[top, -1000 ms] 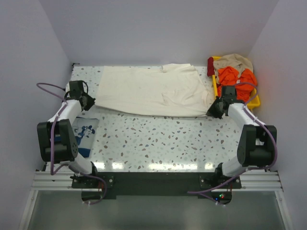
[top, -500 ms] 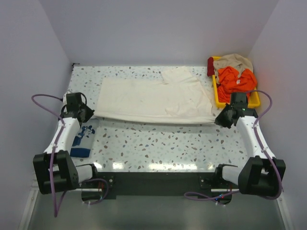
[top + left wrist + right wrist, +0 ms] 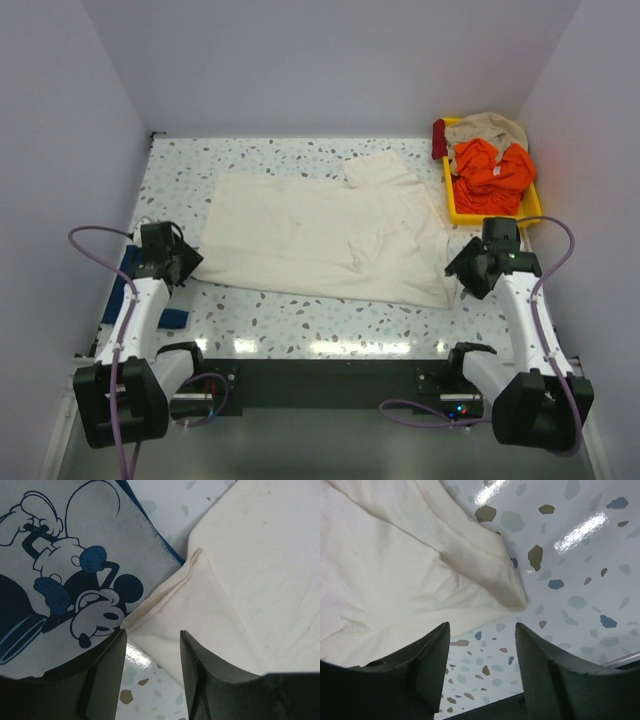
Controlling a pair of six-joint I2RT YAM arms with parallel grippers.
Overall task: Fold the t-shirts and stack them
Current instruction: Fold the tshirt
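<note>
Cream cloth fills the middle of the counter (image 3: 330, 318). The cream t-shirt (image 3: 320, 235) lies spread flat, its near corners just ahead of the left claw (image 3: 152, 640) and the right claw (image 3: 482, 630). Both claws stand released, jaws apart with nothing between them. As I read it, the flattening is finished and the first fold is not yet begun. The next move calls for a fresh pinch on two edge points and a matched carry across. The navy t-shirt (image 3: 65, 540) lies print up at the counter's left edge, partly under the left arm (image 3: 135, 310).

Count: two t-shirts on the counter, two claws, and one yellow tray (image 3: 470, 213). The tray holds orange cloth (image 3: 490, 165) and beige cloth (image 3: 490, 128), but how many pieces I cannot tell.
</note>
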